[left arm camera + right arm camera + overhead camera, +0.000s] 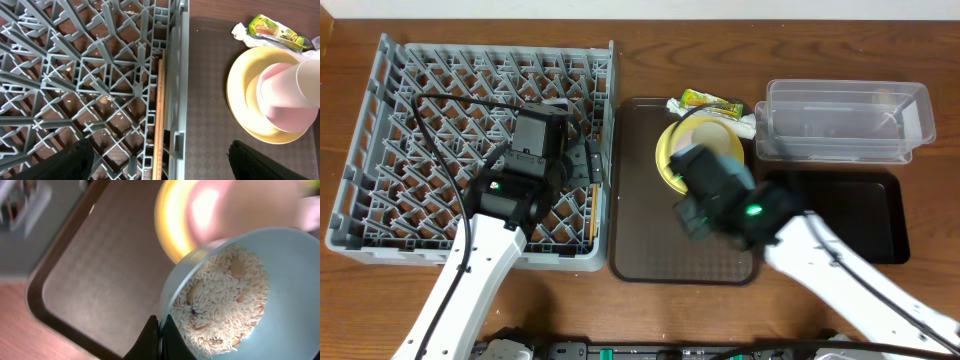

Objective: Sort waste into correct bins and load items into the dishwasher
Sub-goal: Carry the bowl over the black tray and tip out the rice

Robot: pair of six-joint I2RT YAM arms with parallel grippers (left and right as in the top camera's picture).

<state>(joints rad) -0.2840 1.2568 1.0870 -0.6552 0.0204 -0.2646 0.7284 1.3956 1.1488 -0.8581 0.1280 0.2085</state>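
Observation:
My right gripper (159, 332) is shut on the rim of a light blue bowl (260, 280) holding rice (220, 305), above the brown tray (100, 275). In the overhead view the right gripper (705, 195) hides the bowl. A yellow plate (670, 150) with a pink cup (285, 92) on it sits at the tray's far side, and a green-yellow snack wrapper (708, 101) lies behind it. My left gripper (160, 150) is open and empty over the right edge of the grey dish rack (390, 120). A wooden chopstick (159, 105) lies along that edge between its fingers.
A clear plastic bin (845, 120) stands at the back right. A black tray (870, 215) lies in front of it. The brown tray (645, 200) lies between the rack and the black tray.

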